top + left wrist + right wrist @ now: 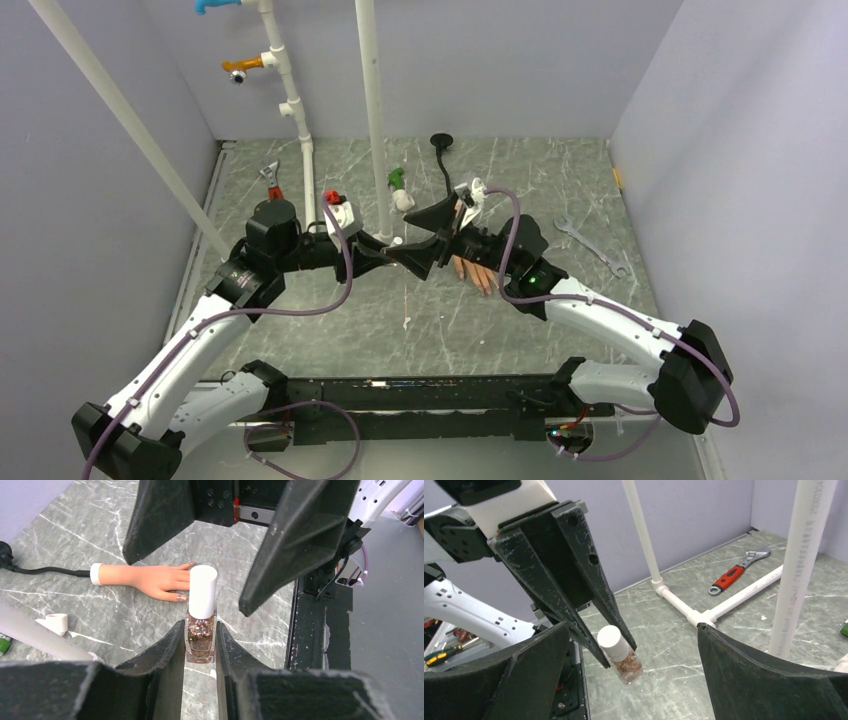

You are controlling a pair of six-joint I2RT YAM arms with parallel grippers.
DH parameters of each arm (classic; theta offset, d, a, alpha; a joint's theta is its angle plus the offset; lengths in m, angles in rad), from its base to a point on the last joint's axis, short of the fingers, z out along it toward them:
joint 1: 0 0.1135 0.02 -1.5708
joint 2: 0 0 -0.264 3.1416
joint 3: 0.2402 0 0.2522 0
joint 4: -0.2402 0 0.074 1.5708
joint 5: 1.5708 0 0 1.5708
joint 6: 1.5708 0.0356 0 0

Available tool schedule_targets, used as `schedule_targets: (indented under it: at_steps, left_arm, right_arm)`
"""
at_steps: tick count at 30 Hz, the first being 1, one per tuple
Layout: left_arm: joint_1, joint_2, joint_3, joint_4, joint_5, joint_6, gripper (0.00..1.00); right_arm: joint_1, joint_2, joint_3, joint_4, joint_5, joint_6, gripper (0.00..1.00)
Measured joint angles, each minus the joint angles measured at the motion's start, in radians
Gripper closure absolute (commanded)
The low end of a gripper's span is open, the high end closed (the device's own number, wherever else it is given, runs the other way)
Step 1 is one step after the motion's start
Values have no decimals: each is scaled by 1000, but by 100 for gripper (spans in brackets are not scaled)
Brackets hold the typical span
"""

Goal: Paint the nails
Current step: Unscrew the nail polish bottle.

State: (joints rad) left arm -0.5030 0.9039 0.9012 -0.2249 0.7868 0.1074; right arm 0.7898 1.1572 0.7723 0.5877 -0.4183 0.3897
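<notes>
Over the middle of the grey marbled tabletop (100, 535), the left claw (200, 626) pinches a small clear glass polish bottle (201, 642) of coppery glitter by its sides, its tall white cap (203, 590) on. The right claw (634, 628) is spread wide, one black finger to each side of the bottle and apart from it, gripping nothing. How near its tips come to the cap cannot be judged from any view.

Beyond the bottle, left of middle in the left wrist view, a peach flesh-coloured rubber mannequin hand (150, 577) lies flat on the table. Its white cuff joins a black stem (45, 571) that runs off the left edge. Its small nails (181, 598) are hard to read: one shows at a fingertip just left of the cap, another peeps above it, and the rest are hidden behind the cap. The one left of the cap carries coppery, glittery polish.

From overhead the right claw and its arm cover most of the hand, with only fingers showing right of centre. A red-handled adjustable wrench (734, 572) lies by a white plastic pipe frame (799, 555) at the upper right of the right wrist view. A silver spanner (590, 243) lies at the right in the overhead view.
</notes>
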Motion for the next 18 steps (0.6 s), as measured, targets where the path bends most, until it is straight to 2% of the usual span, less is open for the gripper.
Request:
schedule_targets:
  at_steps: [5,10,18]
  left_arm:
    - [0,-18,-7,5,-10,0,100]
    - [0,-33,-9,2,1,13,100]
    - [-1,-45,-13,3,100,38,100]
  right_arm:
    - [2,-20,-50,19,-61,-98,1]
    - [-38,-12,-98,19,-237,-188,1]
    - [-90,24,-52,-63,-435,-298,13]
